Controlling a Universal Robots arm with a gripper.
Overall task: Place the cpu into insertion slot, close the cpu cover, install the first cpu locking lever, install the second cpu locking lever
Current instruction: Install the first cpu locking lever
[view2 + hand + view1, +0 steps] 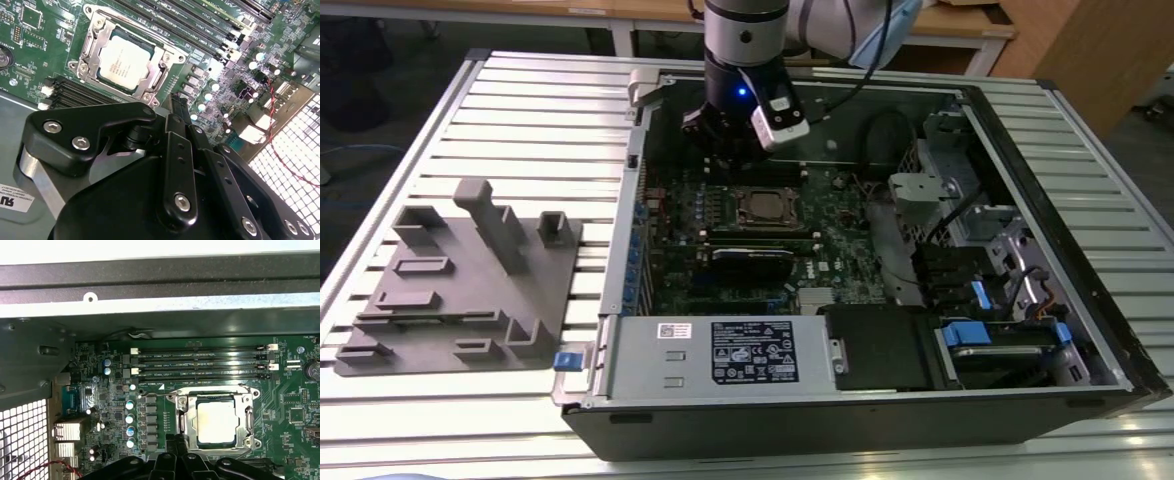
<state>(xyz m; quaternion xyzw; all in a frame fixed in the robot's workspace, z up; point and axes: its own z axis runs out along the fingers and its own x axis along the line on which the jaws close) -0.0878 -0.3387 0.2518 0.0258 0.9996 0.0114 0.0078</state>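
Observation:
The cpu (124, 61) (216, 422), a flat square chip with a pale metal top, lies in the insertion slot (175, 56) on the green motherboard. The silvery cpu cover (91, 46) (184, 416) lies flat around the chip as a frame. A thin wire lever (200, 391) runs along one side of the socket. In the exterior view the cpu (767, 208) sits mid-board, and my gripper (718, 148) hangs just behind it. My black fingertips (176, 106) (176, 446) are pressed together beside the socket's edge, holding nothing.
Long black memory slots (200, 364) run beside the socket. The open computer case (1014, 200) walls in the board, with a drive cage (994, 330) and power supply (720, 352) at the front. A grey fixture tray (460, 290) lies on the table at the exterior view's left.

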